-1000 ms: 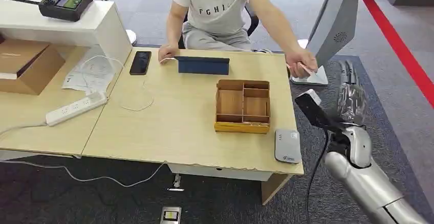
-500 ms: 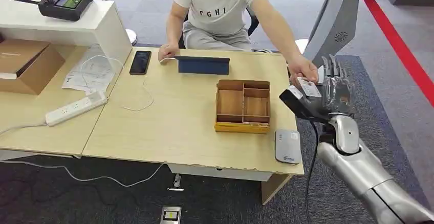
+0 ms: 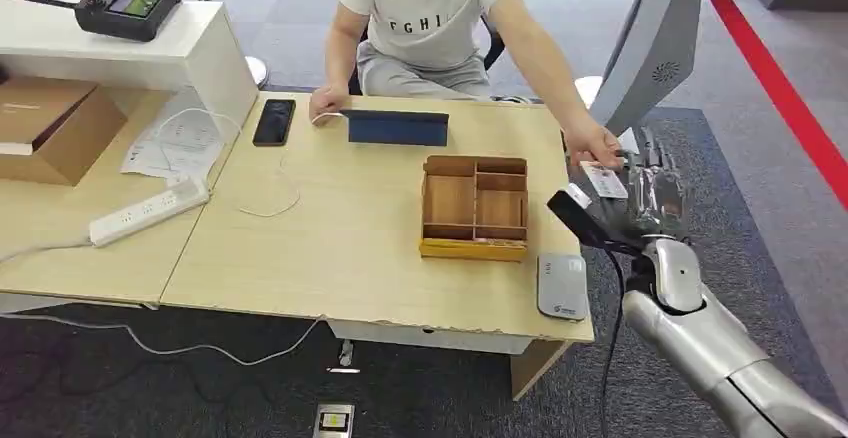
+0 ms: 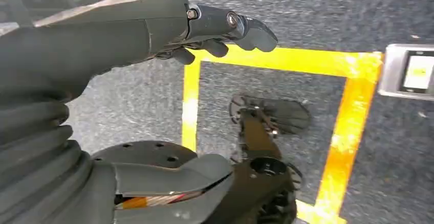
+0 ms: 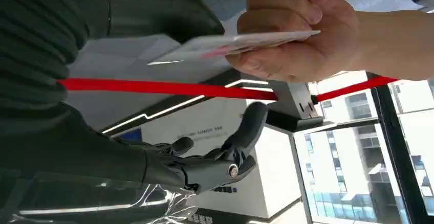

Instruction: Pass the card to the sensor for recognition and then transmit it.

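A white card (image 3: 604, 180) with red print is held out by a seated person's hand (image 3: 592, 145) just past the table's right edge. My right hand (image 3: 652, 193) is raised there, palm toward the card. In the right wrist view the card (image 5: 235, 44) lies in the gap between my thumb (image 5: 164, 9) and my spread fingers (image 5: 225, 157), still pinched by the person's hand (image 5: 302, 35); my fingers are not closed on it. The grey card sensor (image 3: 562, 285) lies flat at the table's front right corner. My left hand (image 4: 102, 45) hangs over the floor, holding nothing.
A wooden compartment box (image 3: 475, 206) stands behind the sensor on the table (image 3: 330, 248). Further back lie a dark blue case (image 3: 397, 128) and a phone (image 3: 274, 121). A power strip (image 3: 150, 211) is at the left. A grey machine column (image 3: 650, 48) rises at the right.
My right hand has moved in toward the table's right edge and dropped a little. The person's hand has brought the card between my thumb and fingers.
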You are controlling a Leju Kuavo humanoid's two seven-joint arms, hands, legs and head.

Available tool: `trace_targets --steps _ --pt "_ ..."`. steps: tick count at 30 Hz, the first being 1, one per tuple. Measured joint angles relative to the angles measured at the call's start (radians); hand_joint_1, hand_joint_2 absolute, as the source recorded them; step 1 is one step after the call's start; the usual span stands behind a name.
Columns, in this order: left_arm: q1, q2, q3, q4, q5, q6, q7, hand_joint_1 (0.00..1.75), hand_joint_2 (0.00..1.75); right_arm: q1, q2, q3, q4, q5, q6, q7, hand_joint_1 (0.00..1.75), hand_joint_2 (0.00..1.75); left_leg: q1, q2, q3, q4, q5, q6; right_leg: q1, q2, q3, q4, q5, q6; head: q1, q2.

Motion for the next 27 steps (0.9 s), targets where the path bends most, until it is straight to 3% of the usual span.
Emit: trace_targets --steps 24,27 --pt "-0.006 0.000 0.000 0.002 -0.021 0.000 0.000 0.00 0.00 0.020 -0.005 -0.002 0.000 0.018 0.003 -0.034 1.75 1.75 0.000 0.000 0.000 0.000 0.000 0.000 0.000 0.000 0.000 0.000 0.000 0.000 0.000 0.000" --pt "-0.006 0.000 0.001 0.002 -0.023 0.008 -0.022 0.00 0.00 0.026 -0.005 -0.002 -0.001 0.015 0.010 -0.038 1.75 1.75 0.000 0.000 0.000 0.000 0.000 0.000 0.000 0.000 0.000 0.000 0.000 0.000 0.000 0.000"
